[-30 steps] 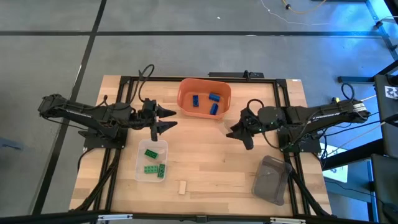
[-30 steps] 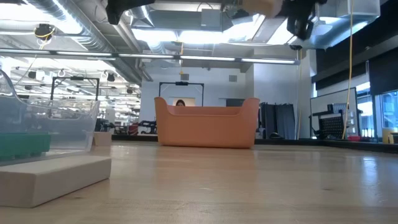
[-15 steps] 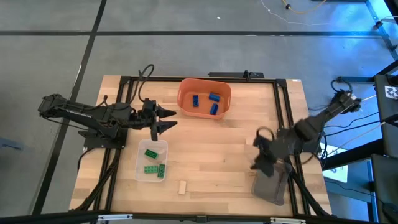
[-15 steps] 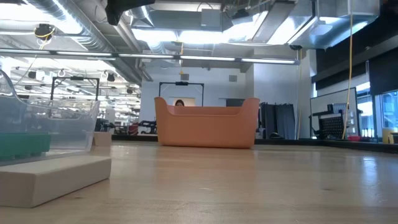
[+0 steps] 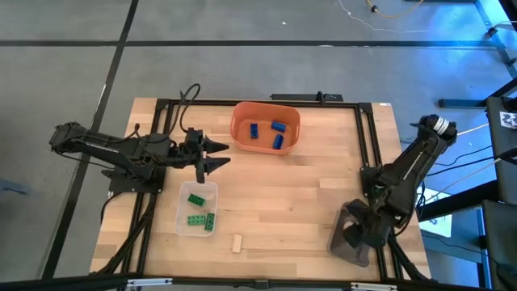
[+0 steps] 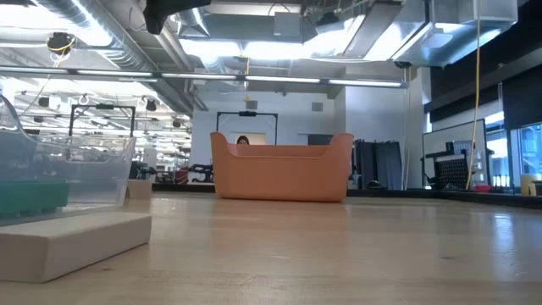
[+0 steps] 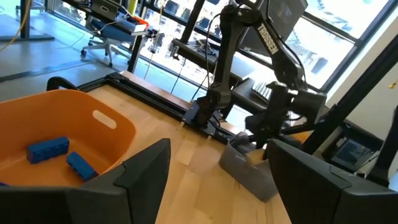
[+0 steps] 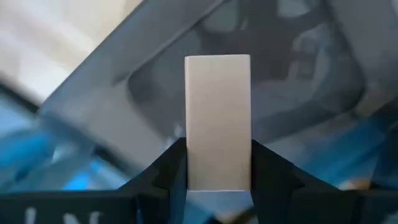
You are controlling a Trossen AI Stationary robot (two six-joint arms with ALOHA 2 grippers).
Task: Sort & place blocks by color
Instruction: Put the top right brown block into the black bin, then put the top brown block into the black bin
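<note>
Over grey tray point(image 5: 349, 234) | right claw point(image 5: 355, 236) pinching tan block point(image 8: 217, 121) (upright) | left claw point(image 5: 212, 153) spread, waiting

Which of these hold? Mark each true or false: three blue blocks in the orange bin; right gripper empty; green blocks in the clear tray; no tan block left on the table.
1. Three blue blocks lie in the orange bin: true.
2. The right gripper is empty: false, it holds a tan block over the grey tray.
3. Green blocks sit in the clear tray: true.
4. No tan block is on the table: false, a loose tan block lies near the front edge.
</note>
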